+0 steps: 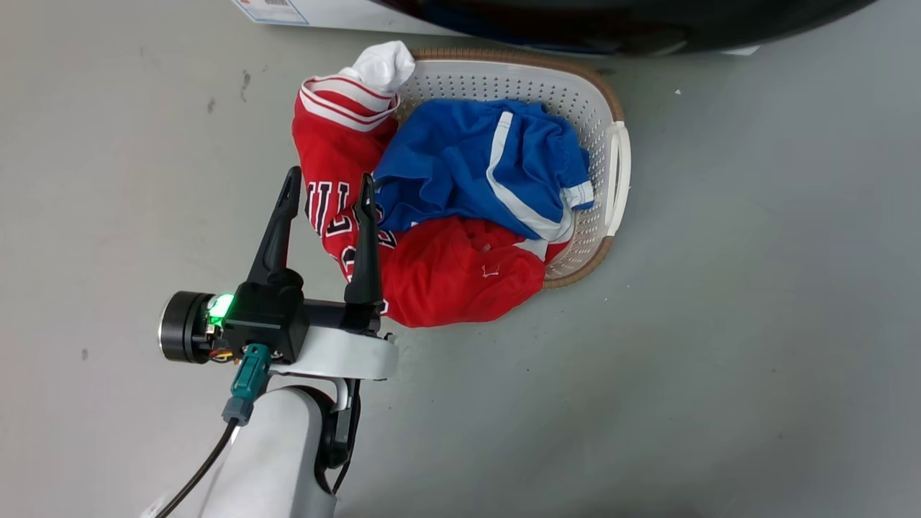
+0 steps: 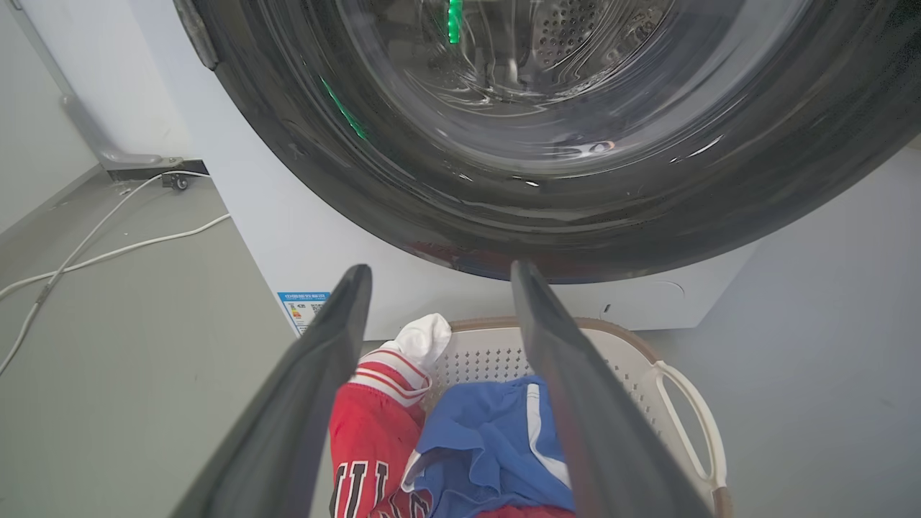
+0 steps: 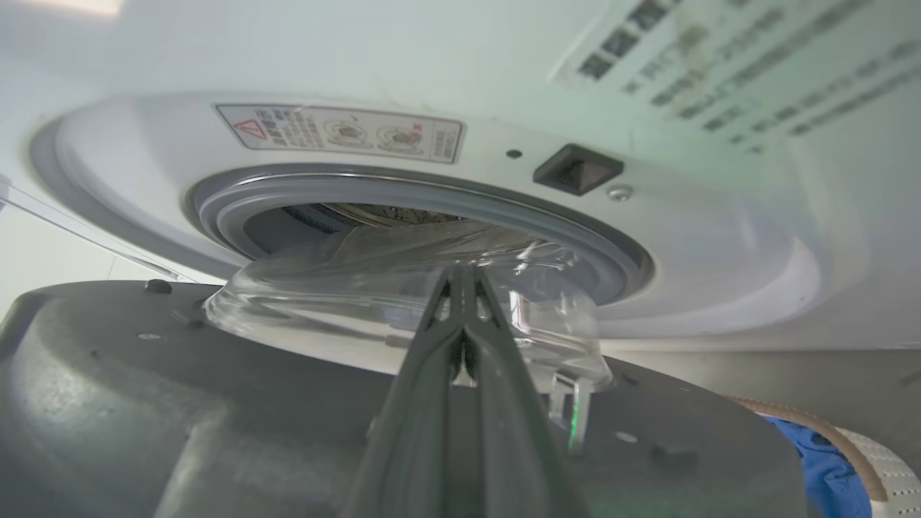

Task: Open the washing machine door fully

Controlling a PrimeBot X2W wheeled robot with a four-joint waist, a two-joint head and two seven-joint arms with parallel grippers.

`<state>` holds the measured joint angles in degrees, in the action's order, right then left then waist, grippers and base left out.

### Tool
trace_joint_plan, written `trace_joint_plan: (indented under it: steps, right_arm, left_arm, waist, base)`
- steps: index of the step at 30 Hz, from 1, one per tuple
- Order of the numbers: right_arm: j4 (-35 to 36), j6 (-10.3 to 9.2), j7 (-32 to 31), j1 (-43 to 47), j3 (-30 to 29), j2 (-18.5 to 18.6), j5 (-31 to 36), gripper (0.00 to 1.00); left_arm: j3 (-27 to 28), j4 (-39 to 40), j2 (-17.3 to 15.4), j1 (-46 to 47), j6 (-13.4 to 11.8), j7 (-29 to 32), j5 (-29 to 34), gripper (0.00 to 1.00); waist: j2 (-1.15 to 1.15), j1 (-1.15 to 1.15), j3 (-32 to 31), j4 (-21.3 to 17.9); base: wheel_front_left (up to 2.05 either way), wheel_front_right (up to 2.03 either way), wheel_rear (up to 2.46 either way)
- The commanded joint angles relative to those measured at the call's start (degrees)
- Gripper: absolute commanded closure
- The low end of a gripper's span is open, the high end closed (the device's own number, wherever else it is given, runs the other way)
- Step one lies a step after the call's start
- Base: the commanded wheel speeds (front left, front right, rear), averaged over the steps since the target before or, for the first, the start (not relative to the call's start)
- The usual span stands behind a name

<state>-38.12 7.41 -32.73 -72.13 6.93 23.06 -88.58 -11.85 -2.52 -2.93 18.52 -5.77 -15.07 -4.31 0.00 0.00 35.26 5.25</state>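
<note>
Door position first: the washing machine door [image 3: 108,403] stands part-open, angled away from the front of the washing machine [image 3: 719,252]. In the right wrist view its grey inner face and clear glass bowl [image 3: 345,302] lie in the foreground, with the grey gasket [image 3: 403,188] and the drum mouth beyond them. The gap between door and machine seems wider toward that view's right, where the black latch socket [image 3: 578,169] sits.

The right end effector [image 3: 460,277] is inside that gap. Its two fingers are pressed together with nothing between them, and their tips are at the side of the bowl; whether they touch the glass I cannot tell. The door's inner face lies directly under the fingers in that view, so this arm is by far the nearer. The coming move probably calls for pressing that face outward, away from the machine.

The left end effector [image 1: 329,178] hangs with fingers apart and empty above the clothes [image 1: 460,273] spilling from the laundry basket [image 1: 575,93] on the floor. It points up at the door's glossy black outer face and is well apart from it.
</note>
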Motion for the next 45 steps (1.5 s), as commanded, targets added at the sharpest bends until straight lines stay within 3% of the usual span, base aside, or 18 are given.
trace_joint_plan:
  steps: [1,14,32,45]
  right_arm:
    - [0.8,0.14,-0.6,1.3,0.5,-0.8,0.0,1.0]
    - [8.7,0.14,-5.4,12.9,2.3,-1.7,-2.0,1.0]
    - [26.3,0.15,-12.4,33.4,8.4,-6.0,-6.7,1.0]
    - [34.9,0.15,-13.1,43.8,14.2,-8.7,-7.9,1.0]
  left_arm:
    - [0.2,-0.2,0.1,-0.2,0.0,-0.2,-0.1,0.0]
    - [2.1,-1.0,0.1,-3.0,0.7,-0.2,0.8,0.0]
    - [3.3,-2.0,0.1,-8.3,1.4,-0.2,1.4,0.0]
    - [3.8,-2.4,0.1,-12.1,1.5,-0.2,1.7,0.0]
  waist:
    - [0.0,0.0,-0.5,-0.2]
    - [0.0,0.0,-5.5,-2.9]
    - [0.0,0.0,-14.2,-4.4]
    - [0.0,0.0,-19.5,-4.5]
  base:
    - [0.0,0.0,0.0]
    - [0.0,0.0,0.0]
    - [0.0,0.0,0.0]
    - [0.0,0.0,0.0]
